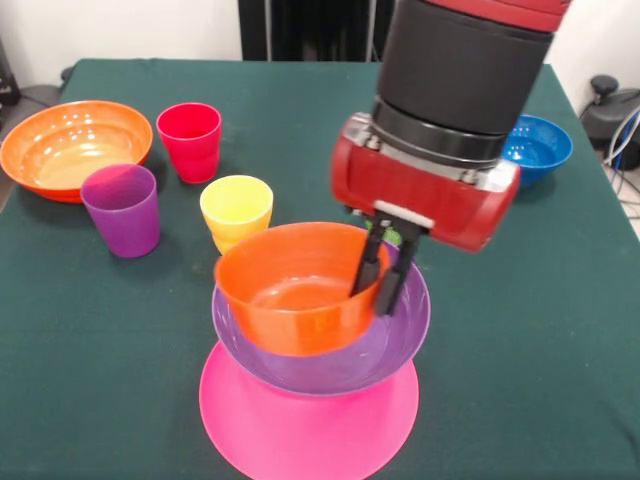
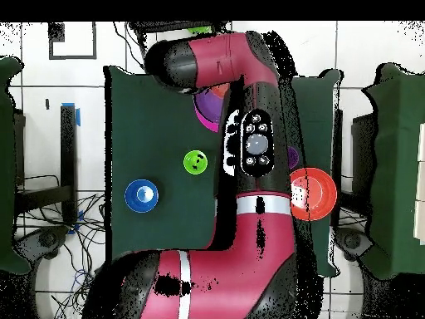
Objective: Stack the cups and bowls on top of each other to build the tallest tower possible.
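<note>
The tower stands at the near middle of the front view: an upturned pink bowl [image 1: 308,425] as base, a purple bowl [image 1: 335,360] upright on it, and a small orange bowl [image 1: 290,290] held tilted above the purple one. My gripper [image 1: 372,300] comes down from above and is shut on the small orange bowl's right rim, one finger inside and one outside. The red cup [image 1: 190,140], purple cup [image 1: 122,208] and yellow cup [image 1: 236,210] stand upright to the left. In the overhead view the arm [image 2: 249,125] hides the gripper and most of the purple bowl [image 2: 207,104].
A large orange bowl [image 1: 75,145] [image 2: 313,193] sits at the far left of the front view and a blue bowl [image 1: 540,148] [image 2: 142,195] at the far right. A light green cup or bowl [image 1: 392,237] [image 2: 195,162] stands just behind the gripper, mostly hidden.
</note>
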Tool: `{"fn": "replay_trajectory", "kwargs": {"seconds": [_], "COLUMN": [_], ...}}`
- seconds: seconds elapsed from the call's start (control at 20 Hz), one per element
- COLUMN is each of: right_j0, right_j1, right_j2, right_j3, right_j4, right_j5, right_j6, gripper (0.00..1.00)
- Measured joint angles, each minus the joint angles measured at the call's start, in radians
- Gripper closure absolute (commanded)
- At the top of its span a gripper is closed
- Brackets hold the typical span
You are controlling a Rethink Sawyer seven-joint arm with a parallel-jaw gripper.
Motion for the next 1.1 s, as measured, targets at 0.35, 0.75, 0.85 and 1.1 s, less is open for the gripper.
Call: {"fn": "replay_trajectory", "kwargs": {"seconds": [0.35,0.75,0.85,1.1], "right_j0": [0.001,0.006,0.008,0.014], "right_j1": [0.008,0.01,0.011,0.012], "right_j2": [-0.046,-0.083,-0.09,-0.097], "right_j3": [-0.016,-0.017,-0.017,-0.017], "right_j4": [-0.001,0.001,0.001,0.005], "right_j5": [0.0,0.0,0.0,0.0], "right_j6": [0.0,0.0,0.0,0.0], "gripper": [1.0,1.0,1.0,1.0]}}
